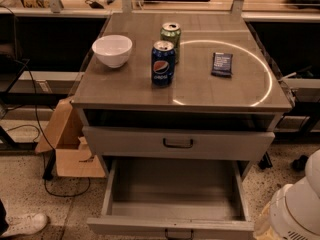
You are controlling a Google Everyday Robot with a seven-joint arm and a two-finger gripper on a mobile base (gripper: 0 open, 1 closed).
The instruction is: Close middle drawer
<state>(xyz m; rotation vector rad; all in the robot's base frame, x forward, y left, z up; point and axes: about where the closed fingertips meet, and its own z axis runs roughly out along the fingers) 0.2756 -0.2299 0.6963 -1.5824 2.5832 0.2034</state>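
Speckled floor, grey cabinet [180, 91]. The middle drawer [172, 196] stands pulled out toward 6 o'clock, its front running left to right. My arm [295, 209] shows at its 4 o'clock. The gripper is partly out of view, so I cannot tell its state. The push should go toward 12.

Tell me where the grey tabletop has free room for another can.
Free: the front strip of the grey metal tabletop, before the white bowl and blue Pepsi can, and the right front corner near the dark packet. Crowded: centre back, the green can close behind the blue one. The gripper is partly out of view; the white robot body shows lower right.
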